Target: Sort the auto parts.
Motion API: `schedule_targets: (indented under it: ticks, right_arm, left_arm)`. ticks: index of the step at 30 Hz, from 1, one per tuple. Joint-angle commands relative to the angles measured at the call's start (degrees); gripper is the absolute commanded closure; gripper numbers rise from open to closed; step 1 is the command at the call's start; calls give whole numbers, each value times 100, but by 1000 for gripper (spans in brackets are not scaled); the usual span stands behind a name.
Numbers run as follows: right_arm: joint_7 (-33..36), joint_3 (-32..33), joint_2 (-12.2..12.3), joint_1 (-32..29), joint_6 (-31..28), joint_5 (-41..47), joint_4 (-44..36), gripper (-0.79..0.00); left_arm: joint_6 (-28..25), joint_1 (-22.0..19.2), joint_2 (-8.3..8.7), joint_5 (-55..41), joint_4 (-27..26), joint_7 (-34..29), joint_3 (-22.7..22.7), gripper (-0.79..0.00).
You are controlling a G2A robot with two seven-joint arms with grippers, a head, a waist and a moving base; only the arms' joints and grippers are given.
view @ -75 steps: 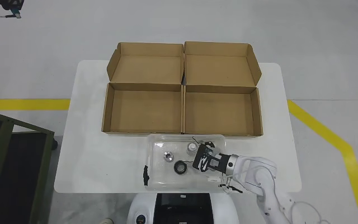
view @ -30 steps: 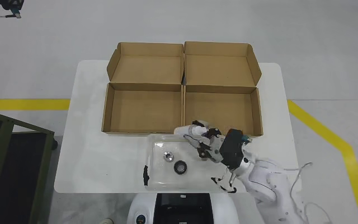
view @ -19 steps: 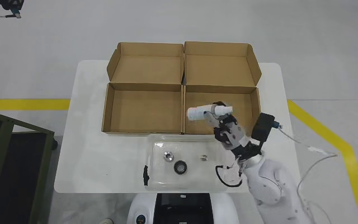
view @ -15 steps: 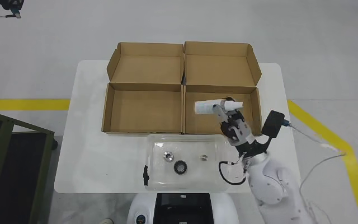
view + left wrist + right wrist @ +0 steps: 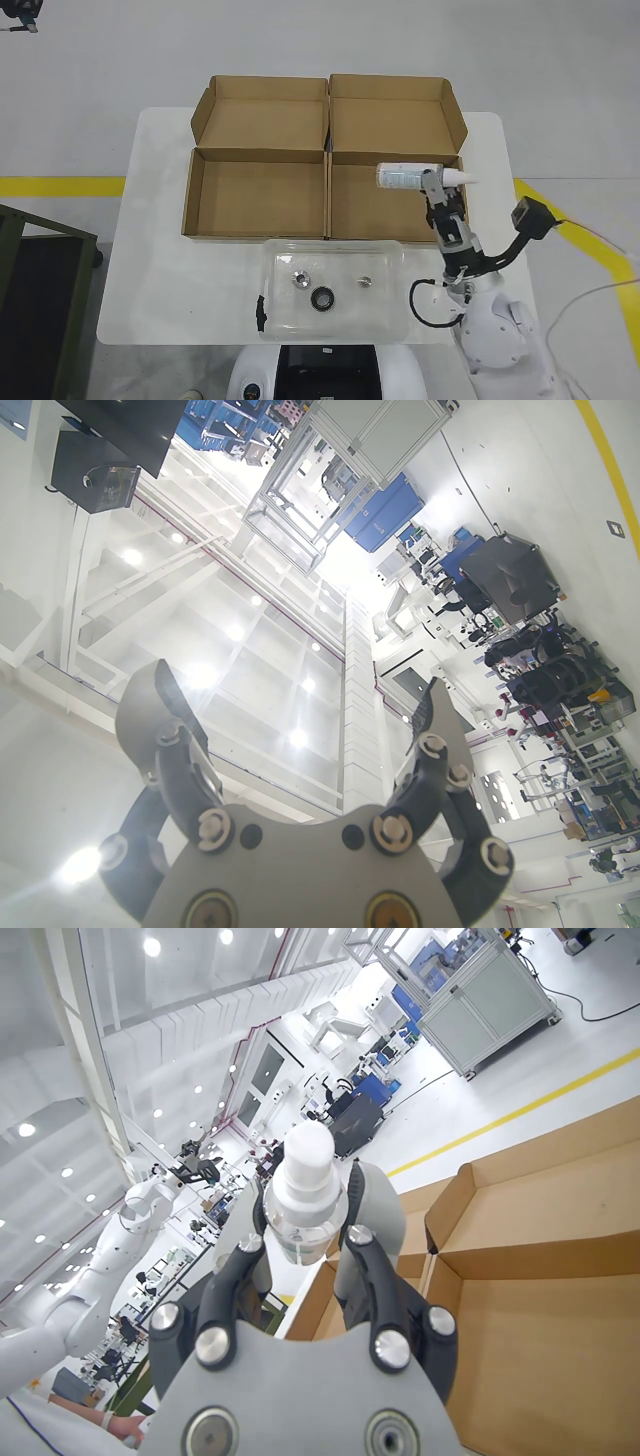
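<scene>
Carrying: one part in hand, drop-off pending.
Left end effector [image 5: 297,680]: wide apart, empty.
Tray [image 5: 268,292]: three small parts [image 5: 322,298] inside.
Right box [image 5: 375,210]: bottle [image 5: 405,177] above it, clamped in my right end effector [image 5: 438,190].
Next: lower, then release, I judge.

Boxes [image 5: 255,198] are matt cardboard, tray [image 5: 383,316] clear glossy plastic (bottle [image 5: 405,177] too).

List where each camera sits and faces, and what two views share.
Top view: above the arms, facing down at the table, cardboard boxes and tray; right gripper shows.
Left wrist view: on the left wrist, facing the ceiling; left gripper open.
Right wrist view: on the right wrist, facing across the boxes; right gripper shut on a bottle.
Shared: bottle and boxes, top and right wrist.
</scene>
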Motion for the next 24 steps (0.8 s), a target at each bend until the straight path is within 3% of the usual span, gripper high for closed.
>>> schedule_targets:
  ticks: [1, 13, 24]
  right_arm:
    - [0, 9, -4, -6, 1, 33, -6, 0]
    - [395, -135, -4, 323, 97, -935, 410, 0]
    - [1001, -419, 29, 906, 487, -3315, 1055, 0]
  left_arm:
    - [0, 0, 0, 0, 0, -1, 0, -785]
    - [0, 0, 0, 0, 0, -1, 0, -785]
    - [0, 0, 0, 0, 0, -1, 0, -785]
